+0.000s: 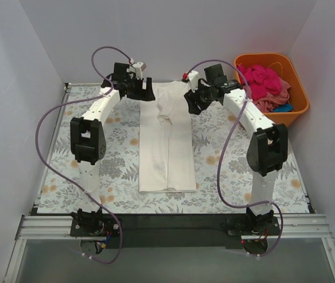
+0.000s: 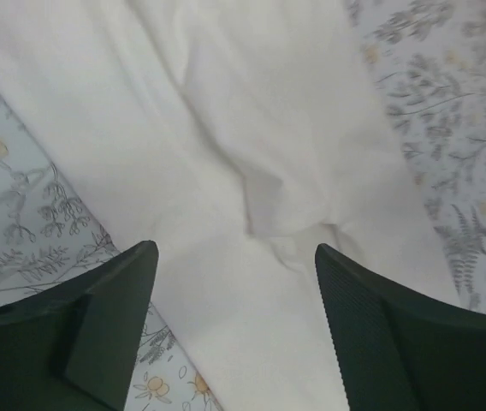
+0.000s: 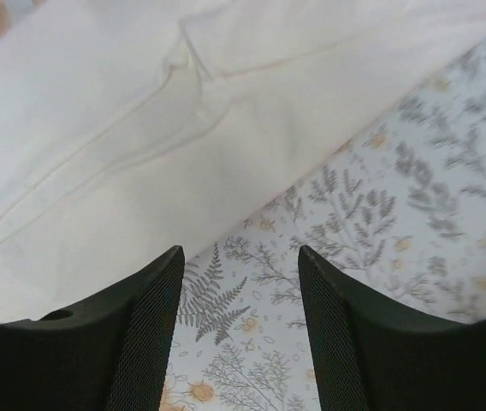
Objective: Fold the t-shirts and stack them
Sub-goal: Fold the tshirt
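Observation:
A white t-shirt (image 1: 166, 141) lies on the floral cloth, folded lengthwise into a long narrow strip running from the far side toward the arms. My left gripper (image 1: 145, 89) is open above its far left edge; in the left wrist view the white fabric (image 2: 251, 145) fills the space between the fingers (image 2: 123, 291). My right gripper (image 1: 192, 100) is open beside the strip's far right edge; the right wrist view shows the shirt edge (image 3: 140, 171) just ahead of the fingers (image 3: 149, 317), with floral cloth between them. More t-shirts, magenta (image 1: 262, 79), pink and blue, lie heaped in the tub.
An orange plastic tub (image 1: 297, 100) stands at the far right corner. The floral cloth (image 1: 226, 177) covers the table. White walls enclose the left, far and right sides. Purple cables loop off both arms.

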`<act>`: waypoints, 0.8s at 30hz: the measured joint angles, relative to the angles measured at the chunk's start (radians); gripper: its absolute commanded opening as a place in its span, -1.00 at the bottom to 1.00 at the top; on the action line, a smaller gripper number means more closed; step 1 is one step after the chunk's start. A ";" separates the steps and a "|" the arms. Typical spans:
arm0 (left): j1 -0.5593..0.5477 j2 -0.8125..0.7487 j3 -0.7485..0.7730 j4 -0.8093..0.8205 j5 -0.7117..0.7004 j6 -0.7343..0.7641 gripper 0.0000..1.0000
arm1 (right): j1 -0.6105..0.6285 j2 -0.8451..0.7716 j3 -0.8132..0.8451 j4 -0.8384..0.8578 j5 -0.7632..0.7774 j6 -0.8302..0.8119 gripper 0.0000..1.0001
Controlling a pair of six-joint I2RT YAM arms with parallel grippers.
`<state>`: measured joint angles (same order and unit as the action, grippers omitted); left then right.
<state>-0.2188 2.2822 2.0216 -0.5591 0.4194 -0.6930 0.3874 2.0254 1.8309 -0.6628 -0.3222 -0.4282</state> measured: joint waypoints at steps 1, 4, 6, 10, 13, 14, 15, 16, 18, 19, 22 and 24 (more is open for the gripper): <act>0.000 -0.048 -0.006 0.009 0.019 0.006 0.66 | 0.000 -0.039 0.016 -0.001 -0.007 -0.013 0.56; 0.000 -0.259 -0.098 0.090 0.080 0.026 0.68 | 0.000 -0.161 0.059 0.010 -0.037 -0.042 0.97; 0.000 -0.453 -0.244 0.180 0.101 0.031 0.69 | 0.000 -0.246 0.062 0.027 -0.061 -0.060 0.97; -0.005 -0.781 -0.455 0.290 0.197 0.137 0.70 | 0.005 -0.413 0.005 0.041 -0.152 -0.137 0.97; -0.034 -0.976 -0.613 0.282 0.256 0.270 0.71 | 0.044 -0.544 -0.140 0.046 -0.183 -0.219 0.97; -0.054 -1.032 -0.671 0.262 0.262 0.316 0.71 | 0.074 -0.586 -0.201 0.042 -0.185 -0.244 0.97; -0.076 -1.083 -0.740 0.246 0.264 0.357 0.71 | 0.113 -0.627 -0.275 0.045 -0.182 -0.270 0.97; -0.100 -1.134 -0.824 0.239 0.264 0.400 0.68 | 0.159 -0.662 -0.351 0.037 -0.178 -0.293 0.97; -0.150 -1.225 -0.995 0.198 0.267 0.467 0.63 | 0.254 -0.710 -0.490 0.026 -0.155 -0.330 0.97; -0.174 -1.268 -1.088 0.175 0.265 0.497 0.56 | 0.305 -0.728 -0.566 0.032 -0.144 -0.342 0.97; -0.244 -1.381 -1.320 0.110 0.264 0.553 0.42 | 0.426 -0.750 -0.773 0.037 -0.116 -0.359 0.88; -0.294 -1.440 -1.425 0.079 0.260 0.572 0.35 | 0.465 -0.753 -0.885 0.039 -0.095 -0.363 0.66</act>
<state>-0.5129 0.8417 0.5968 -0.4797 0.6792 -0.1207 0.8520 1.2724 0.9455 -0.6239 -0.4168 -0.7910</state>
